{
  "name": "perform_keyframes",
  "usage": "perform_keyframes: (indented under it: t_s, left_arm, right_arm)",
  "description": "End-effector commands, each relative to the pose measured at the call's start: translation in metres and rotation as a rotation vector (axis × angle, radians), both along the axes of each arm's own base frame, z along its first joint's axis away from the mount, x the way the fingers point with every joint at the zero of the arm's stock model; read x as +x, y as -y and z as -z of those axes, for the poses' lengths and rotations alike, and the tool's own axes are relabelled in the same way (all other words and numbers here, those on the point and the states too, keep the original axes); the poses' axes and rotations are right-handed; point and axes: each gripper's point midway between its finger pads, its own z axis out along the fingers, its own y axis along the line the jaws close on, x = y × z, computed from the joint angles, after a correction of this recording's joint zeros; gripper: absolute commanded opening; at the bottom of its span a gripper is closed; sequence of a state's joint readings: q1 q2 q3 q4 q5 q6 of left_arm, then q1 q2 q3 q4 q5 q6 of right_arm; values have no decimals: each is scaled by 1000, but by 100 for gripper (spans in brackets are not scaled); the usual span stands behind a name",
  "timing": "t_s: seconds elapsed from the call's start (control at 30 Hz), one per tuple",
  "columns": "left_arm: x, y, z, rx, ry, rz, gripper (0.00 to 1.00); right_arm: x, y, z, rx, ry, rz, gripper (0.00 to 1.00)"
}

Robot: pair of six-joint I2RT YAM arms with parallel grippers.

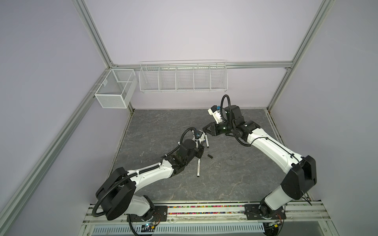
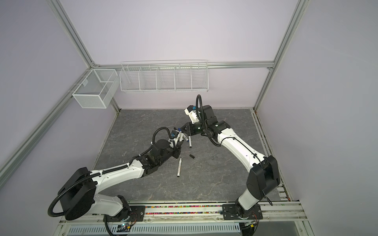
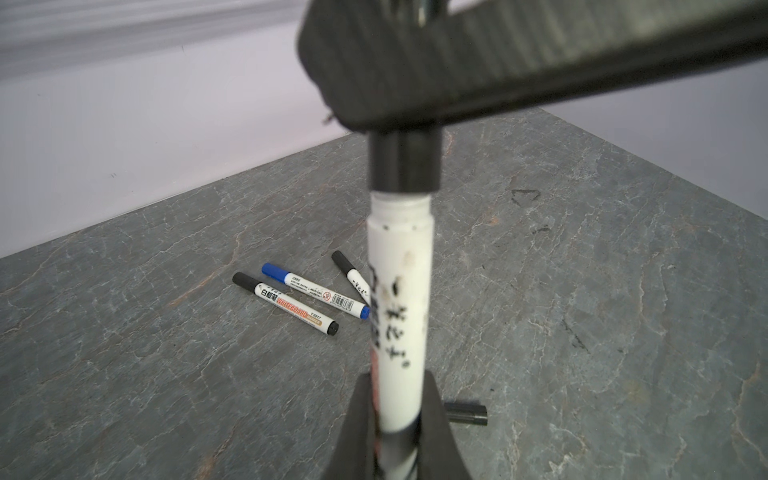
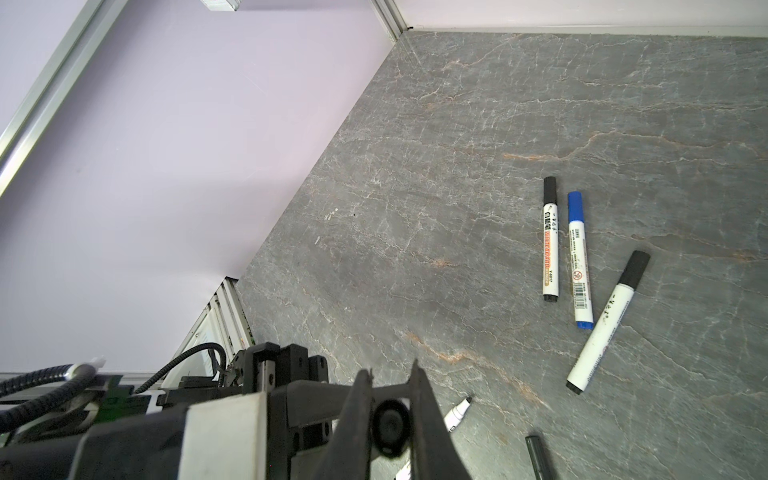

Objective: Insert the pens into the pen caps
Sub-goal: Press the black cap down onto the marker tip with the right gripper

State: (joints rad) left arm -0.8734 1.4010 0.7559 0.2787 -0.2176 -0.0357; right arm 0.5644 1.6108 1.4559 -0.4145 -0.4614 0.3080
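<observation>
My left gripper is shut on a white pen with dark lettering, held above the table. Its far end sits in a black pen cap, and a narrow white neck shows under the cap's rim. My right gripper is shut on that pen cap, seen end-on. In both top views the two grippers meet at mid table. An uncapped pen and a loose black cap lie on the table near the left gripper.
Three capped pens lie together past the grippers: one black-capped, one blue-capped, another black-capped. A white wire rack hangs on the back wall and a mesh basket on the left frame.
</observation>
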Motion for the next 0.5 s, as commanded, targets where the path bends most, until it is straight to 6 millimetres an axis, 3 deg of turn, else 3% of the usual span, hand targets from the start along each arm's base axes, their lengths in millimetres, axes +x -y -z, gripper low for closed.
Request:
perform_keyframes:
  t_s: [0.0, 0.23, 0.47]
  left_arm:
    - [19, -1, -37, -86, 71, -71, 0]
    - [23, -3, -47, -57, 97, -82, 0]
    - [20, 6, -47, -77, 87, -41, 0]
  right_arm:
    - [-29, 5, 28, -100, -121, -68, 8]
    - [-14, 29, 41, -231, -97, 38, 8]
    - [-33, -4, 14, -18, -143, -122, 9]
